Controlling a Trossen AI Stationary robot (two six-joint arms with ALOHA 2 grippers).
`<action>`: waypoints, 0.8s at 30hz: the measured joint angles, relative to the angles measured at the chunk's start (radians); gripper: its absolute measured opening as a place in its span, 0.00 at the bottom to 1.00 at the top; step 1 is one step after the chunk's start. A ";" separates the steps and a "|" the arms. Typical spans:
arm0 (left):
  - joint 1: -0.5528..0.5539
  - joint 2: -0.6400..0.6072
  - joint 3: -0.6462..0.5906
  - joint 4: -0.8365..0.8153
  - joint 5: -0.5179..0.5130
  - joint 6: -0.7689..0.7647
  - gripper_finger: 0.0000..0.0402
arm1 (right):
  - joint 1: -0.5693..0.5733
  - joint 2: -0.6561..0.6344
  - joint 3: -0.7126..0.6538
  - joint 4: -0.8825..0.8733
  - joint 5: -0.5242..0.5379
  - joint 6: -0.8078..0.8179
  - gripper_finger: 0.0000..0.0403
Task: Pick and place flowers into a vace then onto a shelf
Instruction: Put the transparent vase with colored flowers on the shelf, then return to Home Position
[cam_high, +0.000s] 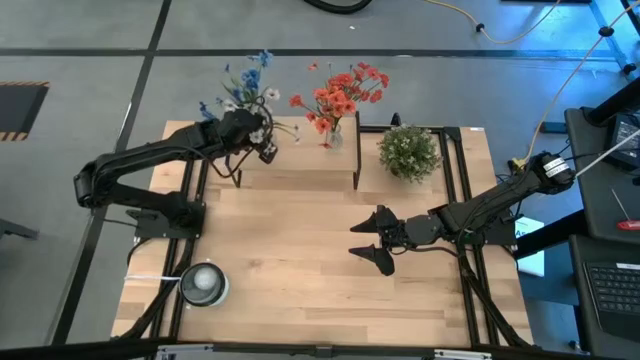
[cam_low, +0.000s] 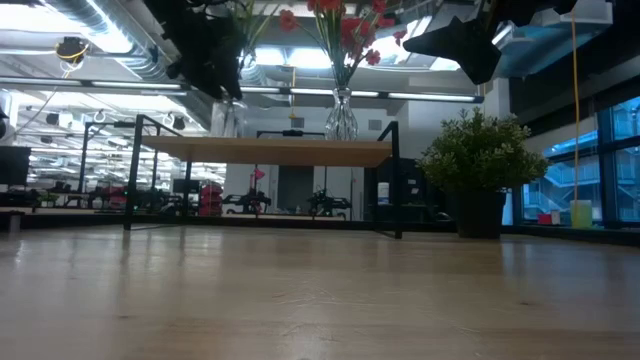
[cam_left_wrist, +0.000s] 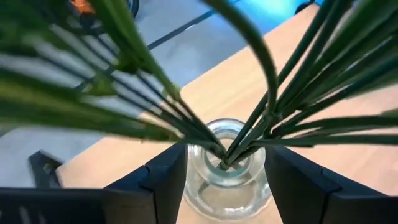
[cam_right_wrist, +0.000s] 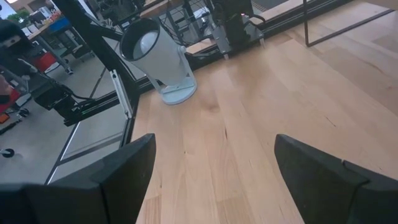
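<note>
The left gripper (cam_high: 262, 135) is hanging over the left end of the shelf (cam_high: 300, 178), its fingers (cam_left_wrist: 166, 180) standing apart on either side of a clear glass vase (cam_left_wrist: 225, 168) packed with green stems. The left wrist view shows a small gap between each finger and the glass, so the jaws are straddling the vase and not clamping it. The blue and white flowers (cam_high: 245, 88) are fanning out just beyond this gripper. To its right, a second vase (cam_high: 333, 136) of red-orange flowers (cam_high: 340, 92) is standing on the shelf's right end.

This looks like the release of the second vase. To do it well, the gripper should be rising straight up or backing out squarely, with both fingers clearing the glass evenly, since a one-sided brush could tip the tall, top-heavy bunch. The stems are crowding close above the fingers and could snag.

Farther right, the right gripper (cam_high: 372, 242) is waiting over the bare tabletop (cam_high: 300, 290), wide open and holding nothing, near the bushy green plant (cam_high: 408, 152).
</note>
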 joint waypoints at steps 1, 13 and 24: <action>0.000 -0.010 0.000 -0.018 0.000 -0.004 0.51 | 0.000 0.000 0.000 0.000 0.000 0.000 0.82; 0.000 -0.048 -0.001 -0.030 0.121 -0.009 0.57 | 0.000 0.000 0.000 -0.001 0.000 0.000 0.82; 0.000 -0.094 -0.001 -0.152 0.117 -0.007 0.57 | 0.000 0.000 0.000 -0.008 0.000 0.001 0.82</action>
